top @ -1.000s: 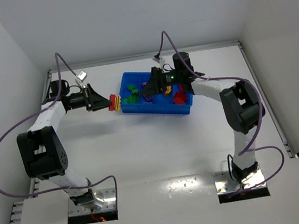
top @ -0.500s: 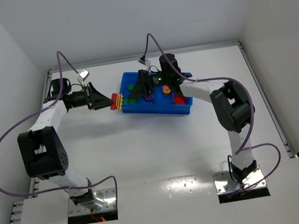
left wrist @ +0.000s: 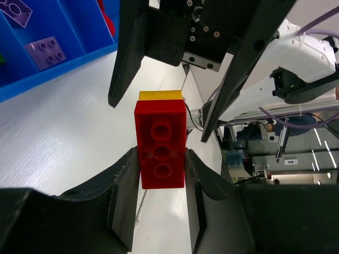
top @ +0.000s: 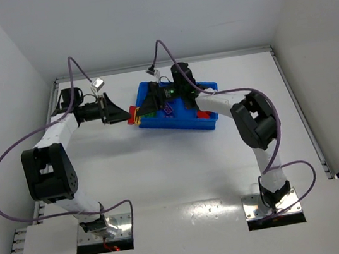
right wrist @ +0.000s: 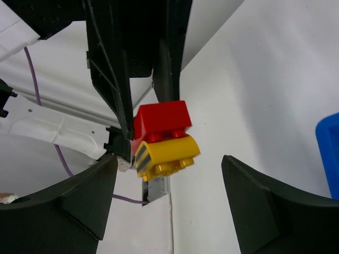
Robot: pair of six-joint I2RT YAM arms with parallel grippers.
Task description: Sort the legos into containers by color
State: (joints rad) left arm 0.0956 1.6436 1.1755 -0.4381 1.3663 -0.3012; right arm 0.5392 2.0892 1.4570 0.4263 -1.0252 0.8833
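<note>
We think the step now is to pull two stuck legos apart so each can go to its own color. The left claw [left wrist: 161, 169] is closed tight on the red brick [left wrist: 160, 143], one finger on each long side. The right claw [right wrist: 169, 159] is wide open and holds nothing. It faces the left claw, with a finger out on each side of the yellow brick [right wrist: 167, 153] and not touching it.

To do this well, we think the left claw should hold the red brick firmly and not let it turn. The right claw should close on the yellow brick only. If it also pinches the red one, the two may never come apart. A small tilt while pulling may pop the bumps loose more easily than a straight tug. A slow pull is best, because a quick one could send a brick flying.

The clump is small and shiny. The red brick shows three round holes on its flat side. The yellow brick sits on its far end and has black stripes on one side. The clump hangs in the air between the two claws, over the table [top: 162, 166], just beside the left end of the blue tray [top: 181, 120]. Purple bricks [left wrist: 46, 50] already lie in that tray.
</note>
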